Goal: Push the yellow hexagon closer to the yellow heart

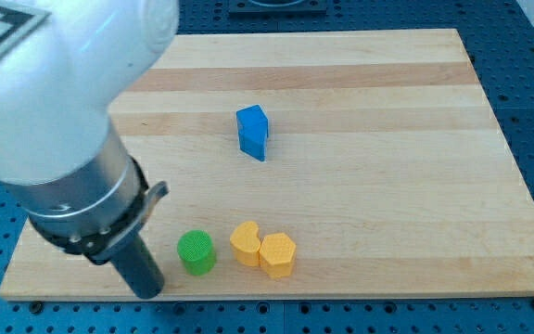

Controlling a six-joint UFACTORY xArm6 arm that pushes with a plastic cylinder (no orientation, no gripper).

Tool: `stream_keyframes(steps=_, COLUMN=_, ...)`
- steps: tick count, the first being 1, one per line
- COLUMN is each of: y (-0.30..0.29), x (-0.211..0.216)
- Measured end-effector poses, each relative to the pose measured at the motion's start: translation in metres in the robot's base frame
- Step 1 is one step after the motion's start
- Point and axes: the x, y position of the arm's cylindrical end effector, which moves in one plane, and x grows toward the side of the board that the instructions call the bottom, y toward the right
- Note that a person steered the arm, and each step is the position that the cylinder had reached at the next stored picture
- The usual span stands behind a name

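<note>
Yellow hexagon [277, 254] sits at the board's bottom edge, already touching the yellow heart [246, 243] on its left, and my tip [150, 290], a bare rod with nothing to clamp, stands left of the green cylinder [196, 252], so only a gentle finishing nudge looks needed.

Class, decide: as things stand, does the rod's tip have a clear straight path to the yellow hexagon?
Probably not: my tip sits at the view's left, and the green cylinder and yellow heart lie between it and the yellow hexagon.
</note>
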Motion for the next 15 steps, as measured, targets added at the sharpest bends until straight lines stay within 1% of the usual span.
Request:
stream_keyframes(steps=2, y=0.076, x=0.0)
stream_keyframes(steps=4, y=0.136, x=-0.001)
stream_keyframes(steps=6, y=0.156, x=-0.007)
stream_keyframes(steps=7, y=0.169, x=-0.002)
stream_keyframes(steps=8, y=0.194, x=0.0)
stream_keyframes(steps=9, y=0.222, x=-0.006)
stream_keyframes(steps=11, y=0.226, x=-0.036)
stream_keyframes(steps=15, y=0.189, x=-0.044)
